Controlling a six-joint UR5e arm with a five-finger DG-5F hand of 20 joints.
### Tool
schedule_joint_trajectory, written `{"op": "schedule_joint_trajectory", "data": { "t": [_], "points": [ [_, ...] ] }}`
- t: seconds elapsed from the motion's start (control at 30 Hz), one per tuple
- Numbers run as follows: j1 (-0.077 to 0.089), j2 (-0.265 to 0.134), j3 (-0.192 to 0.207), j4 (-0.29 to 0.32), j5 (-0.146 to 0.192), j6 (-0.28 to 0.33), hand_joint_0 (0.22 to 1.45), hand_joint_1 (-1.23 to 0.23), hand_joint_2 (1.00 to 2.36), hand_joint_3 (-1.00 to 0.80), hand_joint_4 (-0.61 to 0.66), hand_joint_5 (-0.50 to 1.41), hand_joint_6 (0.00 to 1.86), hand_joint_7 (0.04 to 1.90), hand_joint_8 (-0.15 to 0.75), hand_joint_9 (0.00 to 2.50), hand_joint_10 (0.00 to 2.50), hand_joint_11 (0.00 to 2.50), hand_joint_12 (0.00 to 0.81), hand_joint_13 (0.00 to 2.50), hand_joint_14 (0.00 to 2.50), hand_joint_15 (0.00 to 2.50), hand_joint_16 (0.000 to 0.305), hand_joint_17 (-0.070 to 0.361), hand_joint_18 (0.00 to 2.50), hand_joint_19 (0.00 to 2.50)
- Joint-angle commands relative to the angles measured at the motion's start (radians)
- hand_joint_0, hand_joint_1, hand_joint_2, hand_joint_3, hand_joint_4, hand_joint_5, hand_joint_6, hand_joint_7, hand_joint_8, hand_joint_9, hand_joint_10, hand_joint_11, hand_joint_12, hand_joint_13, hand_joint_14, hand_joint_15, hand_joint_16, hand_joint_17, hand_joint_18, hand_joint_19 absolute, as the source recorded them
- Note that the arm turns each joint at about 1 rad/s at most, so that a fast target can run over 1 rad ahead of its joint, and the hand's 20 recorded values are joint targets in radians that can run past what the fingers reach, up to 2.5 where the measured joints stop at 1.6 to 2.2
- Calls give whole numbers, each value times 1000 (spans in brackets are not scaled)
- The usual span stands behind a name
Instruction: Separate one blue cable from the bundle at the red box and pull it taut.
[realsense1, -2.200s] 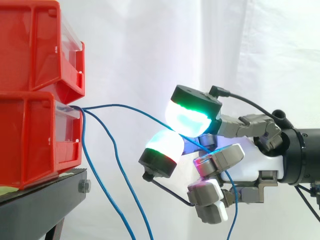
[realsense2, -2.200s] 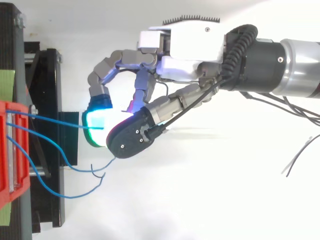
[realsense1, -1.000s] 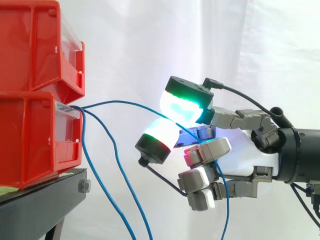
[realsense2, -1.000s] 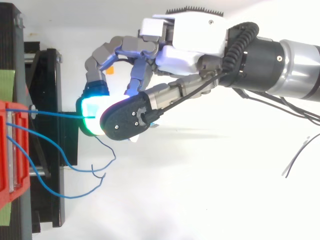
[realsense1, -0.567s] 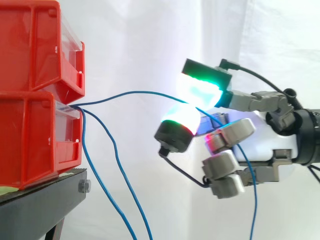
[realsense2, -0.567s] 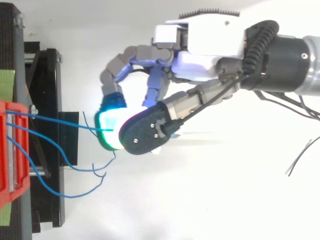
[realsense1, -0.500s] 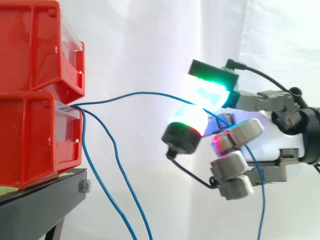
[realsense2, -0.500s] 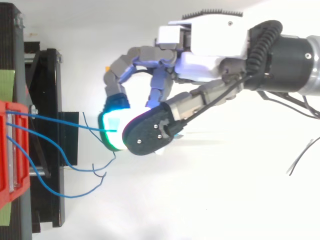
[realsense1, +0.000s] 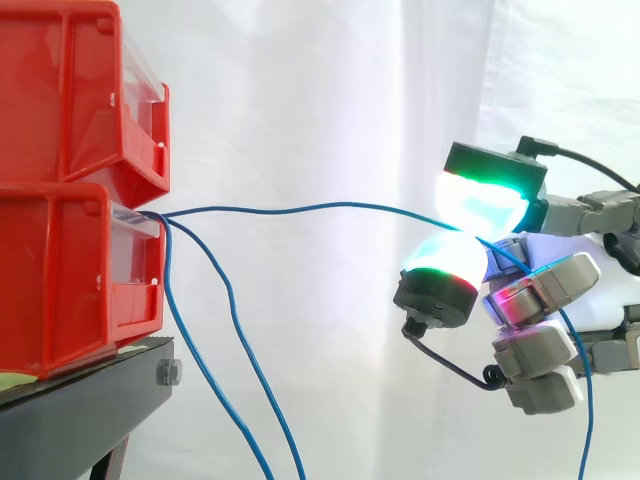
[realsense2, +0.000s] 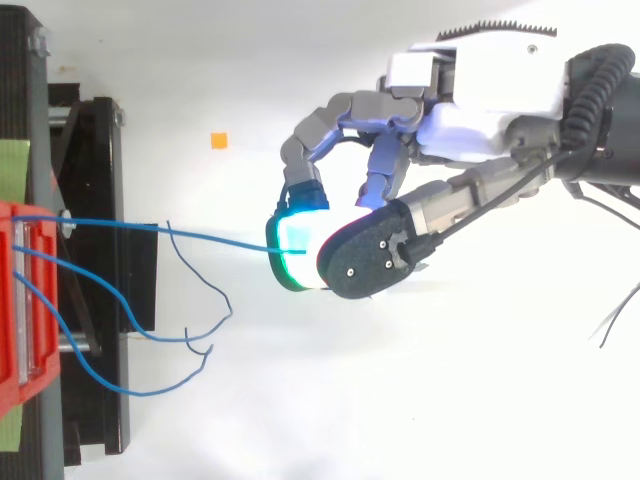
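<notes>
Three blue cables come out of the lower red bin (realsense1: 70, 270) at the left. One blue cable (realsense1: 320, 207) runs almost level from the bin's front to my hand (realsense1: 540, 290), with a slight sag. My hand is shut on it, pinching it between two fingertips (realsense1: 480, 200) that glow green and cyan. Past the pinch the cable's free end (realsense1: 585, 400) hangs down beside the palm. From above, the pinched cable (realsense2: 120, 225) stretches from the bin (realsense2: 20, 300) to the hand (realsense2: 480, 100). The other two cables (realsense1: 230, 330) droop loosely below the bin.
A second red bin (realsense1: 70, 90) sits stacked on the lower one, both on a black stand (realsense1: 80, 420). The loose cables' ends (realsense2: 200, 340) curl just right of the stand. A small orange square (realsense2: 217, 140) lies on the white surface. A white curtain hangs behind.
My hand has moved right, away from the red bins, keeping its pinch. The held cable has drawn out longer and straighter. The two other cables have stayed hanging.
</notes>
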Motion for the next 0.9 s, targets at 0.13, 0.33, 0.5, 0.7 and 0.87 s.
{"op": "schedule_joint_trajectory", "data": {
  "t": [0.13,0.33,0.5,0.7,0.87],
  "points": [
    [4,0,-1,-2,2,-15,666,-734,1020,-195,82,-160,928,1166,401,1341,6,1540,455,1172,23,831,55,125,1123,760],
    [5,0,-1,-3,0,-16,670,-734,1018,-211,84,-161,929,1154,404,1337,7,1543,451,1170,24,836,55,125,1123,761],
    [4,0,-1,-3,2,-16,672,-729,1018,-220,87,-162,928,1151,408,1328,8,1513,453,1171,24,832,55,124,1121,761],
    [4,0,-1,-3,2,-16,672,-729,1018,-224,85,-162,926,1153,405,1332,8,1495,449,1174,24,837,55,123,1120,771],
    [4,0,-1,-3,2,-16,672,-731,1017,-223,84,-162,925,1154,400,1329,8,1499,452,1176,22,835,55,124,1122,769]
  ]
}}
